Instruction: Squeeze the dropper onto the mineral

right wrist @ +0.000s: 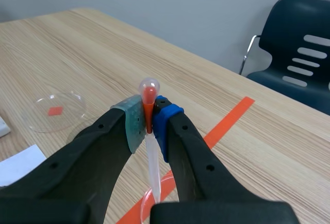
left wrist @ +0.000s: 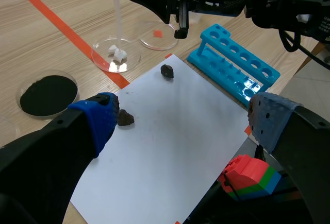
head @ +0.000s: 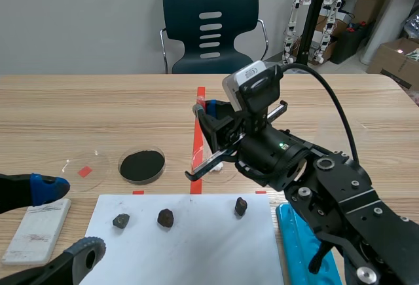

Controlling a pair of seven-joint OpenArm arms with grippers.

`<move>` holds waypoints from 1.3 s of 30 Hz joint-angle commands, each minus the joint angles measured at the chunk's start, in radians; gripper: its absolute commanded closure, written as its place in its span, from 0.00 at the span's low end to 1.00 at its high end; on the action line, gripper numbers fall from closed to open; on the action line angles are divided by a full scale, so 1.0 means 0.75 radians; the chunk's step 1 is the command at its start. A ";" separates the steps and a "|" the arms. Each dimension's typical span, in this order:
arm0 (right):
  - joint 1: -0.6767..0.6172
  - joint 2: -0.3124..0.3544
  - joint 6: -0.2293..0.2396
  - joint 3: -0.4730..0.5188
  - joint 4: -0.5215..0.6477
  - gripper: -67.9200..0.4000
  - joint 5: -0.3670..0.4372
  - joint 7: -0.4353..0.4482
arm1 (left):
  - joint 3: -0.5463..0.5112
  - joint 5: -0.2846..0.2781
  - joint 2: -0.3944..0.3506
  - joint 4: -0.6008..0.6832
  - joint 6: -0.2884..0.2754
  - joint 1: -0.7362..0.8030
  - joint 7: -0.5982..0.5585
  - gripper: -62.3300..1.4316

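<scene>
My right gripper is shut on the neck of a clear dropper, whose bulb sticks out past the pads. The arm is raised over the table's middle. In the left wrist view the dropper's tube hangs straight down over a petri dish holding small white mineral pieces. Three dark rocks lie on a white sheet. My left gripper stands open at the near left, over the sheet, with one dark rock beside its blue pad.
A dish of black powder and an empty dish sit left of the tape line. A blue tube rack lies right of the sheet. A white block rests at the near left. A chair stands behind the table.
</scene>
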 commanded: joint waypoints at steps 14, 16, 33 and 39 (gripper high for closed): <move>0.060 -0.005 -0.043 0.005 -0.012 0.93 0.015 0.025 | -0.004 -0.013 0.007 0.017 -0.004 -0.004 -0.019 0.15; 0.064 -0.006 -0.075 0.005 -0.021 0.93 0.016 0.025 | -0.004 -0.013 0.007 0.017 -0.004 -0.004 -0.019 0.15; 0.071 -0.005 -0.074 0.005 -0.032 0.93 0.015 0.030 | -0.004 -0.013 0.007 0.017 -0.004 -0.004 -0.019 0.15; 0.071 -0.005 -0.074 0.005 -0.032 0.94 0.015 0.030 | -0.004 -0.013 0.007 0.017 -0.004 -0.004 -0.019 0.15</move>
